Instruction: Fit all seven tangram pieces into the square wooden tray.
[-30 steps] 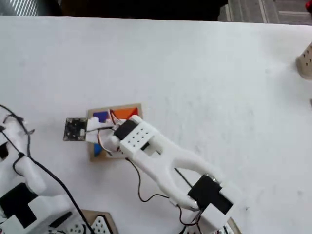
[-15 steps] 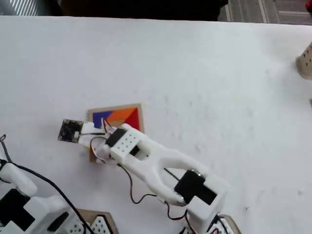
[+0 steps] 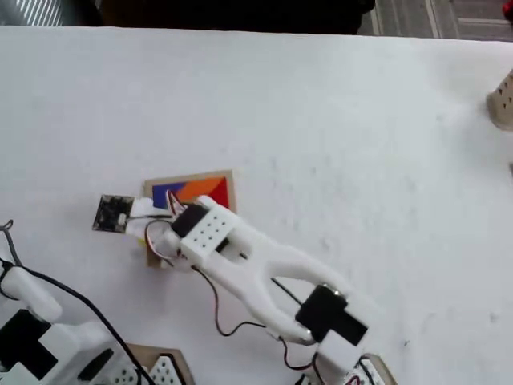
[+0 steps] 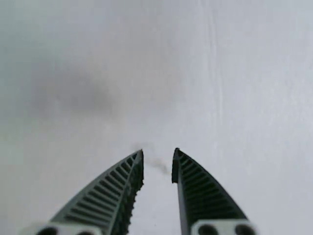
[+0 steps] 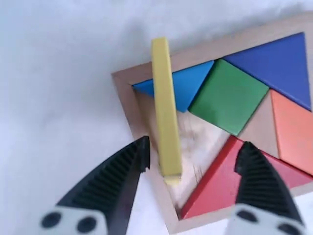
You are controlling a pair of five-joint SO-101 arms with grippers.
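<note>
Right arm (image 3: 264, 273) extends from the near edge of the table (image 3: 361, 120) toward its left side; right gripper (image 5: 193, 152) is spread wide. Left gripper (image 4: 157, 164) appears narrowly parted.

From above, the right arm (image 3: 240, 249) sprawls across the tray (image 3: 228, 178), burying everything but a strip of blue (image 3: 164, 192), orange (image 3: 200, 188) and red (image 3: 223, 196) along the far rim. The left arm (image 3: 36, 337) runs off the corner of the picture. At the right wrist, the edge clips the tray's far side along with orange and red, and there's no telling whether the yellow piece (image 5: 165, 107), up on its edge, touches the right gripper (image 5: 194, 145).
</note>
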